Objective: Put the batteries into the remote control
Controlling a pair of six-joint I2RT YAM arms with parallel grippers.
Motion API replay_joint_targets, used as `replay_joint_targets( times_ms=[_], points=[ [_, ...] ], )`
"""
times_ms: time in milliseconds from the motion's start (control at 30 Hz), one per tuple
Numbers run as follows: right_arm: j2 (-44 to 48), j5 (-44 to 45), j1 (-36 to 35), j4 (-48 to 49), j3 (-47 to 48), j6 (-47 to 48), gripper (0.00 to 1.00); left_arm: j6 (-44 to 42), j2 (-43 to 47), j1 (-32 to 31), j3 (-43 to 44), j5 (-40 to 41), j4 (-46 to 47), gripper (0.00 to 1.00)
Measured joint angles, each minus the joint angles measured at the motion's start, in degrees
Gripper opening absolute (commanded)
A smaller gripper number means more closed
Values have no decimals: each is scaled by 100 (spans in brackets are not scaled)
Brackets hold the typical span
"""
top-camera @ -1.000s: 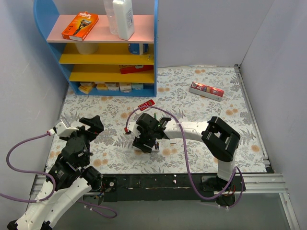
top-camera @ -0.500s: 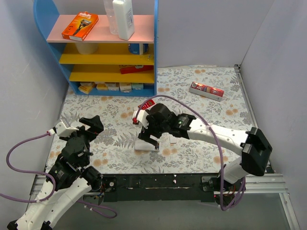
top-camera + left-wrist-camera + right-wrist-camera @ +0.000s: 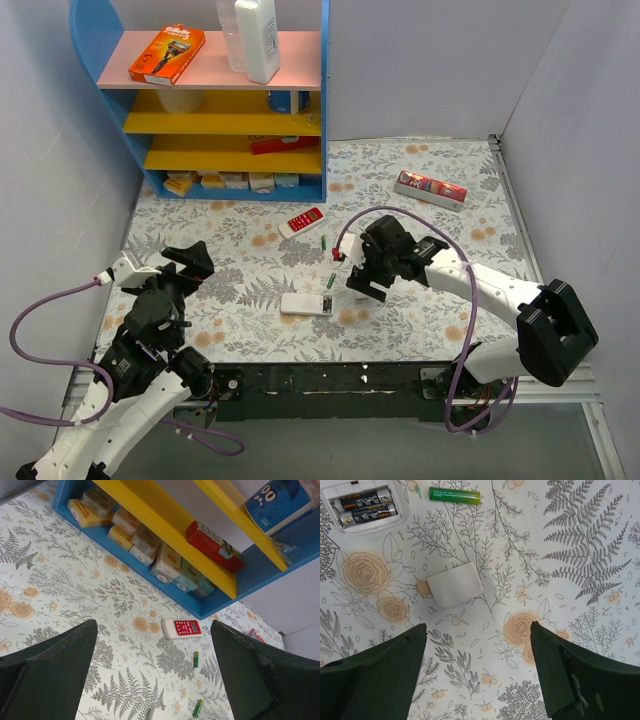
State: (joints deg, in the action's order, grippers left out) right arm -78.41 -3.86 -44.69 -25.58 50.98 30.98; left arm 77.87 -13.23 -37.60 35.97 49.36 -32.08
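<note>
Both released: left gripper idle, right gripper withdrawn off the remote control.

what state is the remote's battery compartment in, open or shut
Open: the remote control shows two dark cells in its uncovered compartment; a small white panel, likely its lid, lies apart.

White remote control on the floral table, green batteries loose between it and the red remote.

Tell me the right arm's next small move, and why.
Probably lower the open right gripper onto the white battery cover lying loose below it: the compartment of the remote control already holds two batteries, so closing it seems next.
</note>
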Motion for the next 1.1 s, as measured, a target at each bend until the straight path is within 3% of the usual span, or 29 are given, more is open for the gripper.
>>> replay_joint_targets(
  times_ms=[300, 500, 1100],
  points=[
    [-256, -595, 575, -24, -50, 490, 86, -55, 149, 4, 0, -33, 35, 98],
    [-914, -765, 605, -142, -22, 568, 85, -76, 400, 4, -2, -28, 57, 98],
    [-1513, -1095, 603, -153, 297, 651, 81, -98, 435, 7, -4, -24, 81, 98]
  ],
)
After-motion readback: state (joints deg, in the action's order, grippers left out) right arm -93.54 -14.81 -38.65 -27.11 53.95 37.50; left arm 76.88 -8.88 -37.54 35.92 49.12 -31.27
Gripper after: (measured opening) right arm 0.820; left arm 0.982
